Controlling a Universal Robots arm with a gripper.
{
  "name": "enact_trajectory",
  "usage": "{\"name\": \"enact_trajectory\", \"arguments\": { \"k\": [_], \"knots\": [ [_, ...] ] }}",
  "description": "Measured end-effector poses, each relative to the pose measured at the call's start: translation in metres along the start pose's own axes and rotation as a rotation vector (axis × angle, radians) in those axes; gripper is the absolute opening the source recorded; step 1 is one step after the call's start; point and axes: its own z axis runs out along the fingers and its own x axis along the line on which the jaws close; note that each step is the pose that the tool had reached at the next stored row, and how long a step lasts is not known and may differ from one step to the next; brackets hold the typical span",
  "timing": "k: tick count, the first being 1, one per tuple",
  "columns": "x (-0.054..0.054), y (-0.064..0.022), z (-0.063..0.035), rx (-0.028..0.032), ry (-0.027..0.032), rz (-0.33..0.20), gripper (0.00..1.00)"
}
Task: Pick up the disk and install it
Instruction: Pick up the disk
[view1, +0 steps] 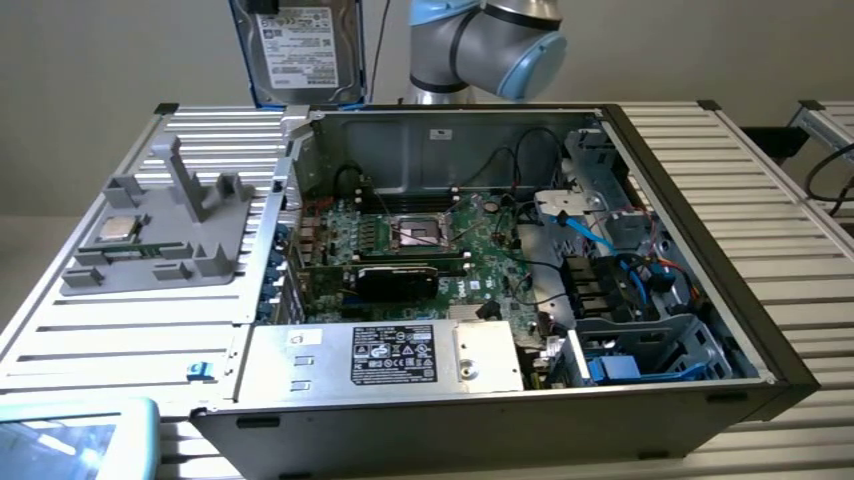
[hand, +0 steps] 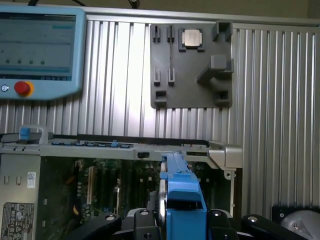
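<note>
The gripper (hand: 182, 222) has its fingers (hand: 142, 221) clamped on the disk (hand: 184, 192), one on each side of the blue carrier; the disk sits edge-on between them and pokes out past the fingertips; beyond the tips is the open case (hand: 100, 145) with its motherboard (hand: 100, 185); further out from the fingers, past the case rim, sits the grey tray (hand: 190, 95) holding a chip (hand: 191, 39); the pendant (hand: 40, 50) is well off to the side.
</note>
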Motion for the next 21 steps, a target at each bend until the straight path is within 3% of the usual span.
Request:
{"name": "enact_trajectory", "arguments": {
  "k": [9,21],
  "knots": [
    [0.022,-0.0202,-0.0012,0.0002,-0.0018,0.000,0.37],
    [0.027,-0.0485,0.0011,0.0009,-0.0223,0.002,0.37]
  ]
}}
